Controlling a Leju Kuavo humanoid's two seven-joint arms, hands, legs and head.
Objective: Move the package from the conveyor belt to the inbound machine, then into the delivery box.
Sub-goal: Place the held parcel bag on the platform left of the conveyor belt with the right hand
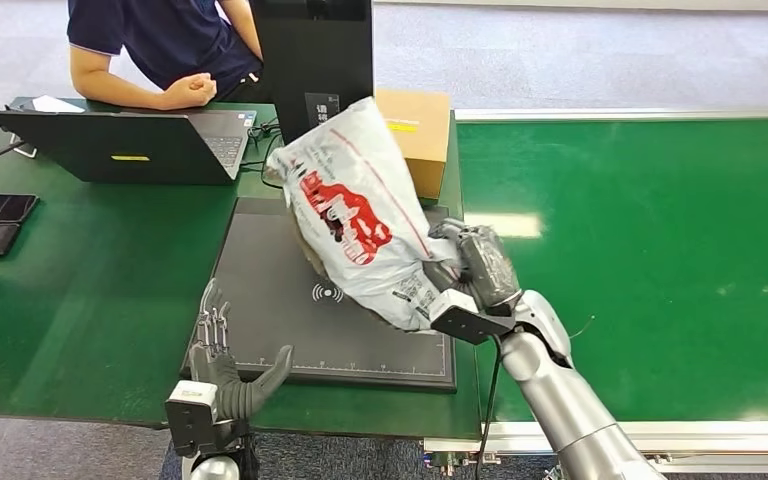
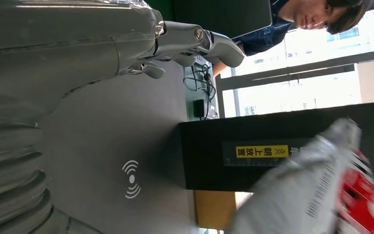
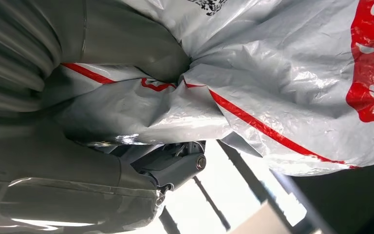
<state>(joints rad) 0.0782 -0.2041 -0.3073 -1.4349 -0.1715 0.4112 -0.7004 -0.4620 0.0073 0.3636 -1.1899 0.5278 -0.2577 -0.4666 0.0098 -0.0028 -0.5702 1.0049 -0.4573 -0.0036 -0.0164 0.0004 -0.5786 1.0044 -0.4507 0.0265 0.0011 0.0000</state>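
In the head view the right hand [image 1: 470,275] held the white plastic package with red print [image 1: 355,215] above the dark grey scanner pad [image 1: 270,290], while the left hand [image 1: 222,365] waited with fingers spread near the pad's front edge, and in the right wrist view the crumpled film [image 3: 253,73] looked slippery, so the package could slide out.

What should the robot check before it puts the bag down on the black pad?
1. Right hand grips the package: ok, the plastic is bunched in its hold.
2. Package over the inbound machine pad: ok, it hangs above the pad's right part.
3. Package off the conveyor belt: ok.
4. Left hand out of the way: ok, fingers apart, holding nothing, at the pad's near left corner.
5. Pad bare where the package would land: ok.
6. Delivery box ready: cannot tell; a cardboard box stands behind the pad, its opening unseen.
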